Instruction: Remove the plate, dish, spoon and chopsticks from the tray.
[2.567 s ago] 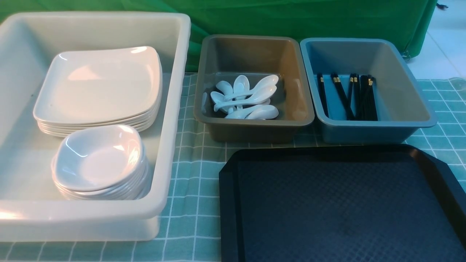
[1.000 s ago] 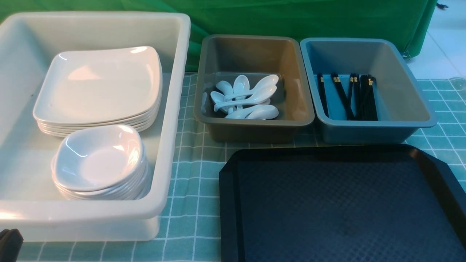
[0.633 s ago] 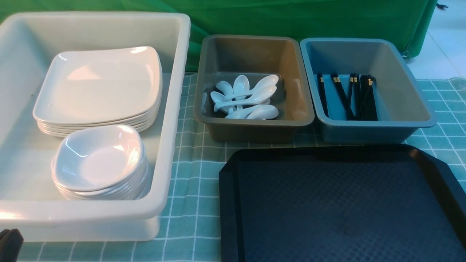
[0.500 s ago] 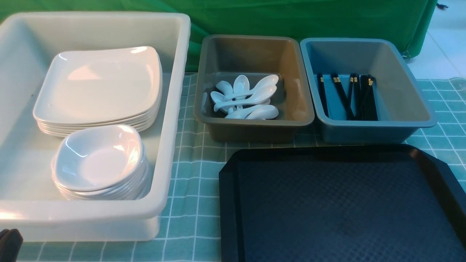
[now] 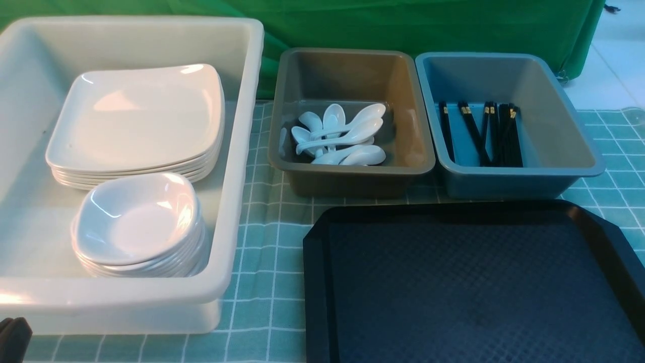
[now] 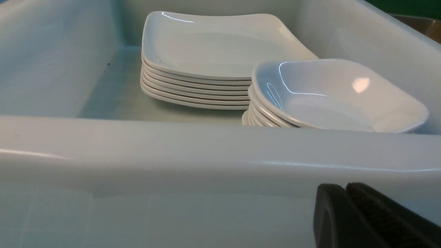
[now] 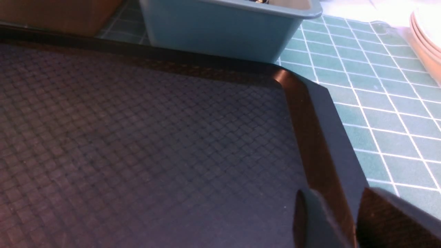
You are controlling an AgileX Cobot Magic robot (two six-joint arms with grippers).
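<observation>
Ana: What has changed in the front view?

Ben: Only one thing since the earliest picture: the black tip of the left gripper [image 5: 12,337] has come into the near left corner, low beside the white tub [image 5: 242,151]. The black tray [image 5: 316,282] lies bare on the checked cloth [image 5: 262,242]. The square plates [image 5: 136,118] are stacked in the tub with the small dishes [image 5: 133,222] in front of them. The soup spoons [image 5: 337,136] lie in the grey bin [image 5: 352,170], and the chopsticks [image 5: 484,133] in the blue bin [image 5: 514,174].

Ana: And the left wrist view?

Ben: The left gripper [image 6: 345,187] has its pads pressed together on nothing, just outside the tub's near wall.

Ana: The right wrist view?

Ben: The right gripper [image 7: 336,193] has its fingers apart, with the tray's rim showing between them. I can't tell whether they touch it.

Ana: So what now?

Ben: I judge the clearing done. Whether or not the right gripper is clear of the rim, it should go straight up before it draws back, so there's no risk of dragging the tray. The left should keep below the tub's lip without nudging the wall.
</observation>
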